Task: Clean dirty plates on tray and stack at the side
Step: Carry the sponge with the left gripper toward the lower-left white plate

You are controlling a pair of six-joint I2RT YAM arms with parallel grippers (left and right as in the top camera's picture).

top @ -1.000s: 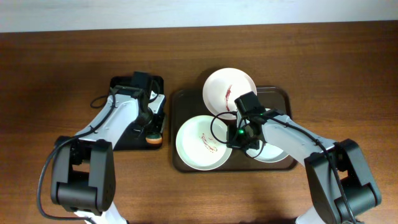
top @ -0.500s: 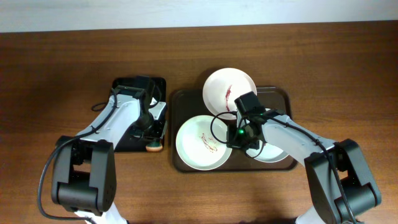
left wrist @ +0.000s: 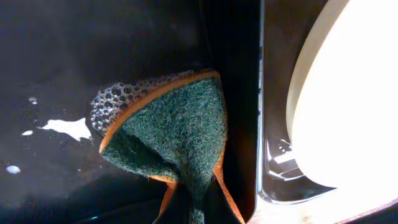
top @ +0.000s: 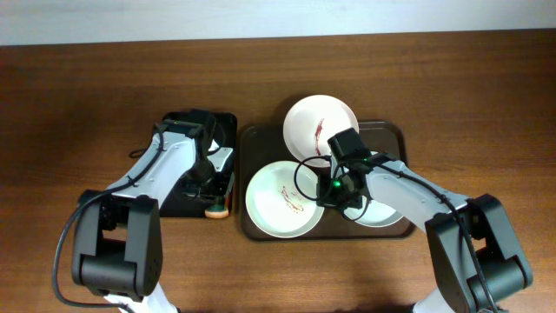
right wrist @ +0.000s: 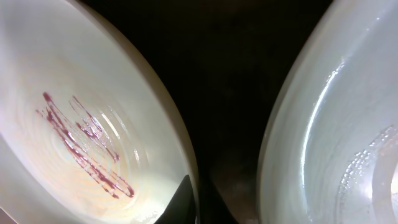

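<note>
1. My left claw (top: 211, 193) is clamped on the green-and-orange sponge (left wrist: 180, 130), which hangs pinched over the black tray (top: 174, 196), suds on its edge.
2. My right claw (right wrist: 198, 202) is down between two plates, its tips closed on the rim of the near plate (top: 278, 200), the one with red streaks!
3. The third plate (top: 382, 216) sits just beside it under my right arm, looking wet and white.
4. The far plate (top: 321, 122), with a red smear, overhangs the back rim of the brown tray (top: 252, 139).
5. Both trays rest side by side on the bench (top: 69, 104).
</note>
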